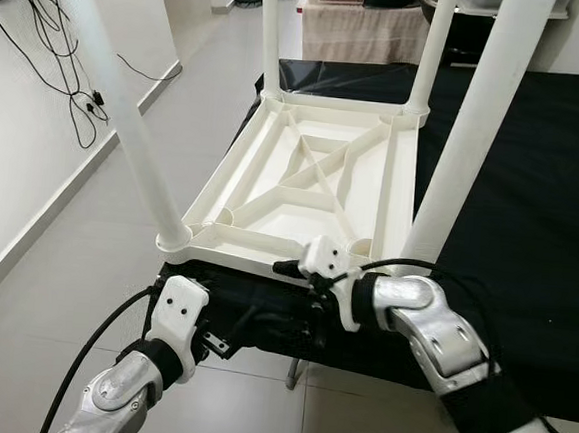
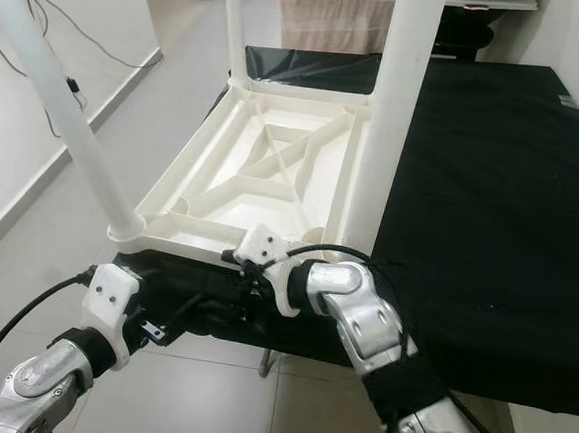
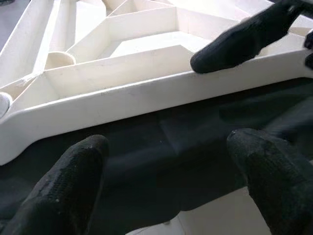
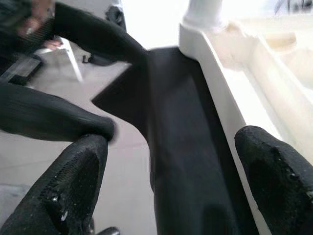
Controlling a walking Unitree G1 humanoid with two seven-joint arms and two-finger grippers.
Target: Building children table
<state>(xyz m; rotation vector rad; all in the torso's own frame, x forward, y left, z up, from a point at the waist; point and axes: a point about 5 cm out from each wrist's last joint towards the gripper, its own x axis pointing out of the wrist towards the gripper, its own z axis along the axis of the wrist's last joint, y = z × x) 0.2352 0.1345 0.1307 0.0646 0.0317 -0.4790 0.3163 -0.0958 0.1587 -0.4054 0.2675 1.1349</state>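
Task's thing: an upside-down cream-white plastic children's table [image 1: 307,183] with a ribbed underside lies on the black-cloth tabletop [image 1: 532,195], the cloth reaching out past its near edge in front; four white tubular plastic legs [image 1: 478,121] stand up from its corners.
Left gripper: the left gripper [image 3: 171,161] sits just below and in front of the table's near edge, jaws spread wide apart and holding nothing; the black cloth lies between its fingers [image 3: 73,181].
Right gripper: the right gripper [image 4: 171,166] reaches across to the same near edge, close to the near right leg, jaws also spread and empty; one of its fingertips [image 3: 234,41] rests at or just over the table's rim.
Step in hand: all four legs look seated, so this seems to be the stage after fitting, with both grippers lining up on the near rim, probably to take hold and turn the table over.
Next move: it likely calls for each pair of jaws to close on the rim only, clear of the cloth, at spots well apart so the table does not twist when lifted.
Hard to make out: the leg tops are cut off above; whether each leg is fully pushed home cannot be told; the far leg sockets are small; the cloth hides the tabletop's own edge.
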